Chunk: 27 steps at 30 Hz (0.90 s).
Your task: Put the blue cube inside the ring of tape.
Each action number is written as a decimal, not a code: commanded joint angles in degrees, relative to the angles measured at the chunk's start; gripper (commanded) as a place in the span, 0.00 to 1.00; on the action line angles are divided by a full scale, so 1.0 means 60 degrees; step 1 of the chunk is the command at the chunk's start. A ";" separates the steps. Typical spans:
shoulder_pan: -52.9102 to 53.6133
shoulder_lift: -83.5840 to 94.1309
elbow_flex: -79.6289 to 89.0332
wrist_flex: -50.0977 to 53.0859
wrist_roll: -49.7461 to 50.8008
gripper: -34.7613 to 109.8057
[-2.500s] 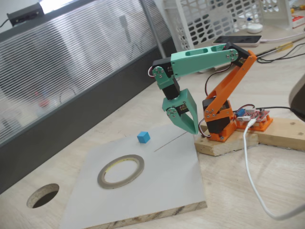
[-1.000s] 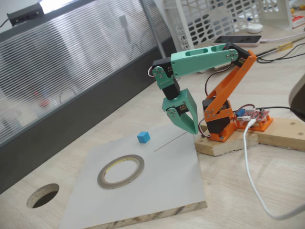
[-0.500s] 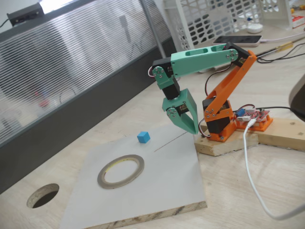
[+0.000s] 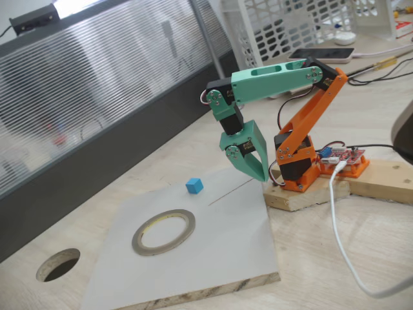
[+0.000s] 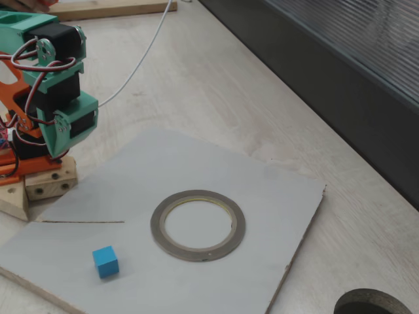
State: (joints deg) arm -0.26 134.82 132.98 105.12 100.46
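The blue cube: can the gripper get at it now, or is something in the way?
Probably yes. The blue cube sits alone on the grey board, nothing between it and the gripper.

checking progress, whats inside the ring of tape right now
Nothing but bare grey board shows inside the ring of tape in both fixed views. The blue cube sits outside it on the board, apart from the ring.

One fixed view is looking obliquely down across the grey board toward the arm's base. Another is sitting closer, facing the opposite way; both are sharing the ring of tape.
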 commanded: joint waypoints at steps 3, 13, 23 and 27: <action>0.0117 0.0630 -0.0073 0.0088 0.0059 0.24; 0.3325 0.0615 -0.0088 0.0088 0.0000 0.24; 0.6079 0.0615 -0.0088 0.0088 0.0000 0.24; 0.6182 0.0615 -0.0088 0.0088 0.0000 0.24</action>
State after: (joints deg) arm 35.42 134.82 132.98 105.12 100.46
